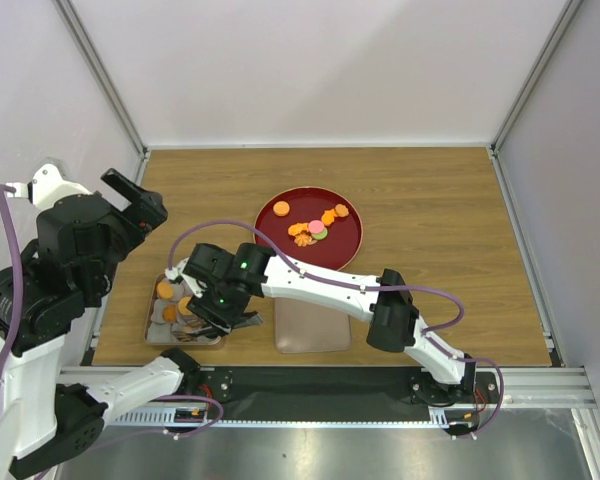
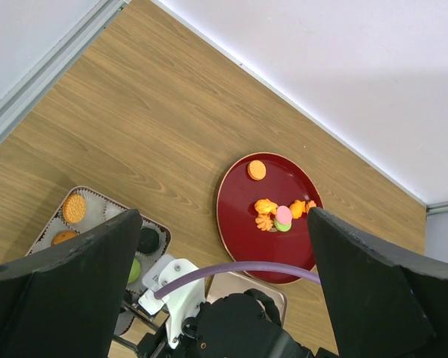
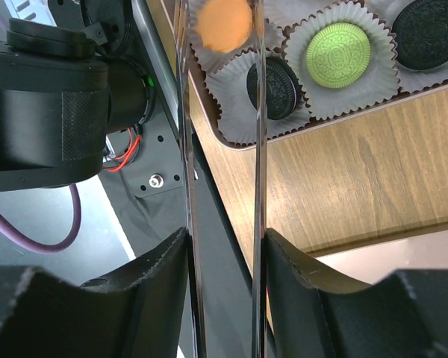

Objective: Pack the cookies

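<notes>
Right wrist view is showing the right gripper pinching a pair of clear tongs, its jaws part-way closed and pressing on both blades. The tongs are running straight ahead from the jaws. At their tips an orange cookie is sitting between the blades, over a paper cup in the tray, just beside the cup holding a dark cookie. I judge the drop point is lying dead ahead, along the tongs' long axis. More cookies are lying on the red plate, beyond the tray. Meanwhile the left gripper is hanging wide open and empty, high over the tabletop.
</notes>
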Tool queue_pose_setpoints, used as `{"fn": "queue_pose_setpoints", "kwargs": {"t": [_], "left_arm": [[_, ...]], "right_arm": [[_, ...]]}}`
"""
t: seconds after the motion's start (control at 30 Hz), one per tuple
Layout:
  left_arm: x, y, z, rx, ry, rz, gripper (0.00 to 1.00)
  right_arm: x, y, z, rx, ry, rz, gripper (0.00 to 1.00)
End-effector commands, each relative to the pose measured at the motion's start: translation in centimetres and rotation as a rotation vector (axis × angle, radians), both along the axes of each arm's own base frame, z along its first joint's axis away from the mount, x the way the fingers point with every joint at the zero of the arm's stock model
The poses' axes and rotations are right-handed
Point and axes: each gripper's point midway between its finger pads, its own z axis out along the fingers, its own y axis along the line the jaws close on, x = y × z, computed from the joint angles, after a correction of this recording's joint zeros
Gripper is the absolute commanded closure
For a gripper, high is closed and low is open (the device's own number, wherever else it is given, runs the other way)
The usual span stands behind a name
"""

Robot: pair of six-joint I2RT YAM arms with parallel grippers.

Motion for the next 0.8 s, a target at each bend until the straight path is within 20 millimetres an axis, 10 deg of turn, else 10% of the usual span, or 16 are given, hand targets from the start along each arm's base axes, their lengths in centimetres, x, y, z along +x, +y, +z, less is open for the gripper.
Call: {"fn": "queue_pose_setpoints", "kwargs": {"t": [0.0,0.77], "left_arm": [[-1.2,0.8,-1.8,0.044,0.080,0.003,0.00],[-0.7,0.4,-1.3,0.052,0.064,-0.018,0.00]], "right_arm": [[0.2,1.0,2.6,0.077,-0.034,0.003,0.51],[2.2,0.3,6.9,0.178,-0.081,-0.058,0.50]]}}
